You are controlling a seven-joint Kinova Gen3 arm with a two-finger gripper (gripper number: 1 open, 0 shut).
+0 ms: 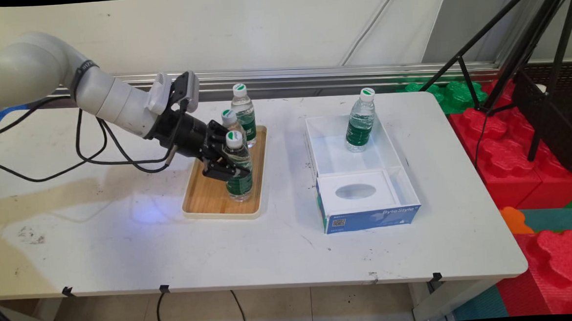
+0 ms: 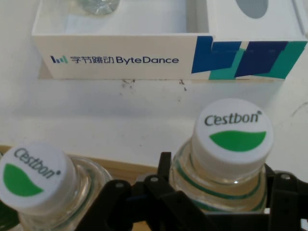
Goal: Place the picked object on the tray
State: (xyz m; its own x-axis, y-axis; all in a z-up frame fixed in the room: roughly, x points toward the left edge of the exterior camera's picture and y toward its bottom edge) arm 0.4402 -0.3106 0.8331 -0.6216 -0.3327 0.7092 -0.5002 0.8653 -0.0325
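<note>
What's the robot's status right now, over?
End effector shut on nearest water bottle, which stands in wooden tray. Two more bottles crowd right behind it. Fourth bottle upright in white box to the right.

Both bottle caps up close say "Cestbon": the nearer bottle's cap and the cap beside it. The white box reads "字节跳动 ByteDance" on its side; its front wall shows "ByteStyle" plus a QR code.
</note>
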